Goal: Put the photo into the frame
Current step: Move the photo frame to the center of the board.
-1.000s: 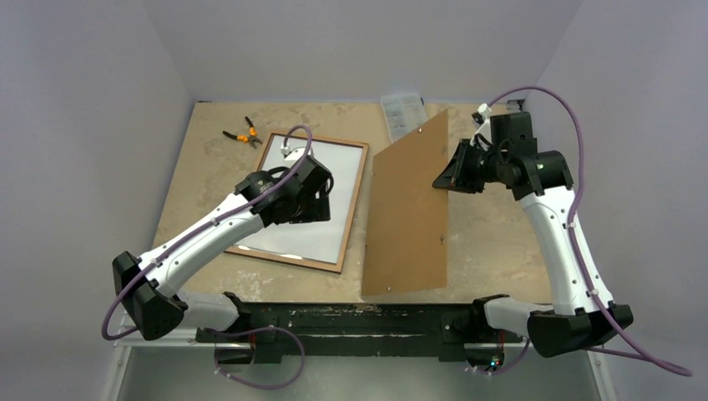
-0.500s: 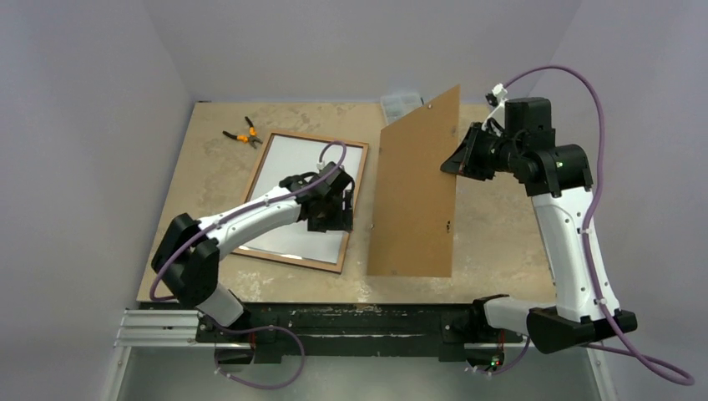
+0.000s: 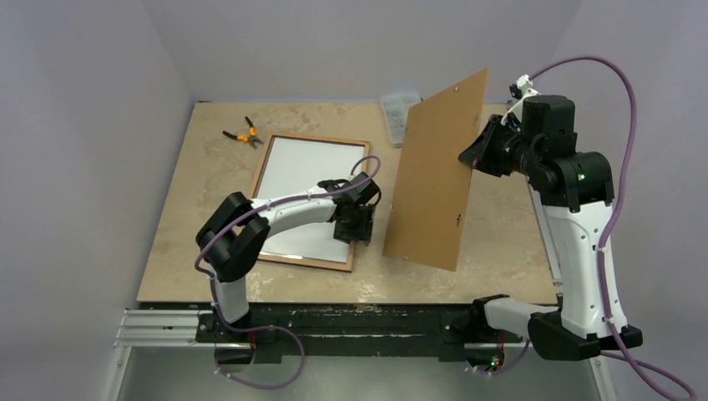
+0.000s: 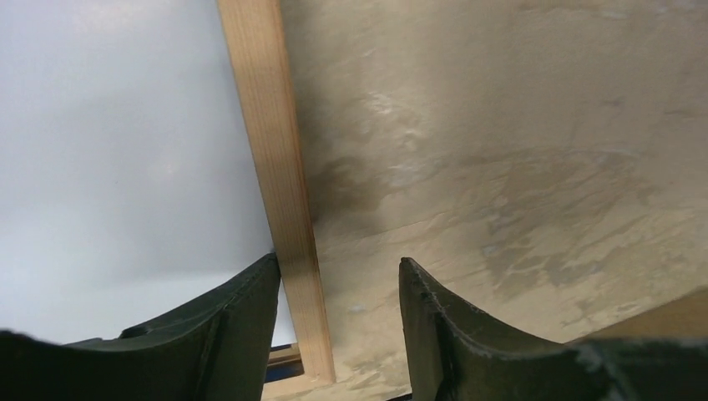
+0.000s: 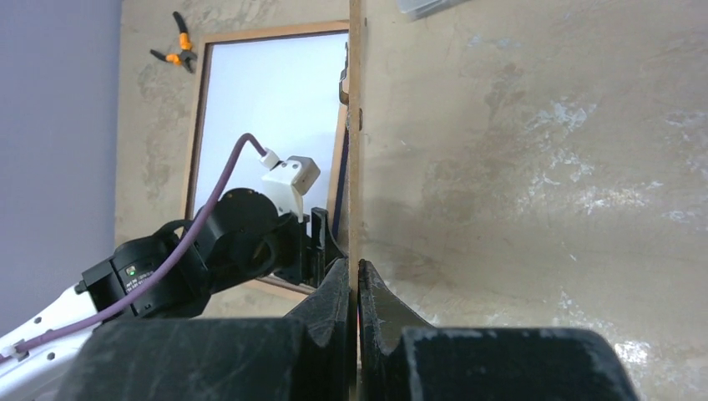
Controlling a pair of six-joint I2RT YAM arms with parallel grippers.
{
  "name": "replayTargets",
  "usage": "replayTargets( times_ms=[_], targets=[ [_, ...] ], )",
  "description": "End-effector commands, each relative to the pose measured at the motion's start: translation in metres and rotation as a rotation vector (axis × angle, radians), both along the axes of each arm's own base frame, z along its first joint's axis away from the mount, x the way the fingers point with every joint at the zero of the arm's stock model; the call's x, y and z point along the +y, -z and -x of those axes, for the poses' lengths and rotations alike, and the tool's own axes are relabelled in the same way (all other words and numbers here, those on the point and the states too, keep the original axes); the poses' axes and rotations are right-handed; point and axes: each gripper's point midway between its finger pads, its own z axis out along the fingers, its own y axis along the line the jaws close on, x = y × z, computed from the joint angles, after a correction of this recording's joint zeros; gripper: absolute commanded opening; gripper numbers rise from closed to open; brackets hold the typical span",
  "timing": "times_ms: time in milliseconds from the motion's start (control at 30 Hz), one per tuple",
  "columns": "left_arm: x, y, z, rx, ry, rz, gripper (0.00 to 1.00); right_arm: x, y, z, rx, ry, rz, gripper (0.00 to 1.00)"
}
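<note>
- The frame (image 3: pixel 317 139) lies flat on the table (image 3: pixel 501 234), wood-brown face up.
- The photo (image 3: pixel 305 167) sits inside its rails, white side up.
- My left gripper (image 4: pixel 338 263) is low over the frame's right rail near the near corner. Its fingers stand partly apart, one on each side of the rail, and grip nothing.
- My right gripper (image 5: pixel 359 267) is clamped on the edge of the brown board (image 3: pixel 434 175), held off the table and tilted, to the right of the frame.
- Pliers (image 3: pixel 242 134) lie beyond the frame's far left corner.
</note>
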Motion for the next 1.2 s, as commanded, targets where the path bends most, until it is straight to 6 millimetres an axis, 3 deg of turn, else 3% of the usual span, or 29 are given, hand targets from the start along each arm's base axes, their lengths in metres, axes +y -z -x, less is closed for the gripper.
replayTargets(
  times_ms=[0, 167, 467, 667, 800, 867, 967, 1067, 1167],
  targets=[
    [-0.059, -0.011, 0.004, -0.010, 0.126, 0.110, 0.51, -0.018, -0.025, -0.002, -0.104, 0.072, 0.056, 0.00],
    [-0.098, -0.007, 0.014, 0.024, 0.188, 0.133, 0.41, -0.034, -0.028, 0.001, -0.120, 0.128, 0.114, 0.00],
    [-0.139, -0.016, 0.030, 0.048, 0.228, 0.233, 0.27, -0.051, -0.052, 0.007, -0.177, 0.185, 0.165, 0.00],
    [-0.156, -0.028, 0.038, 0.049, 0.289, 0.289, 0.28, -0.051, -0.056, 0.008, -0.182, 0.183, 0.170, 0.00],
    [-0.149, -0.054, 0.032, -0.016, 0.284, 0.320, 0.57, -0.045, -0.053, 0.008, -0.172, 0.153, 0.155, 0.00],
    [-0.141, -0.069, 0.026, -0.045, 0.263, 0.365, 0.65, -0.038, -0.051, 0.006, -0.166, 0.119, 0.136, 0.00],
    [-0.125, -0.101, 0.017, -0.094, 0.229, 0.474, 0.70, -0.025, -0.046, 0.003, -0.153, 0.060, 0.107, 0.00],
    [-0.098, -0.114, 0.006, -0.125, 0.167, 0.570, 0.71, -0.008, -0.041, 0.002, -0.140, -0.020, 0.056, 0.00],
    [-0.056, -0.118, -0.005, -0.166, 0.067, 0.609, 0.72, 0.007, -0.036, 0.001, -0.123, -0.085, 0.005, 0.00]
  ],
)
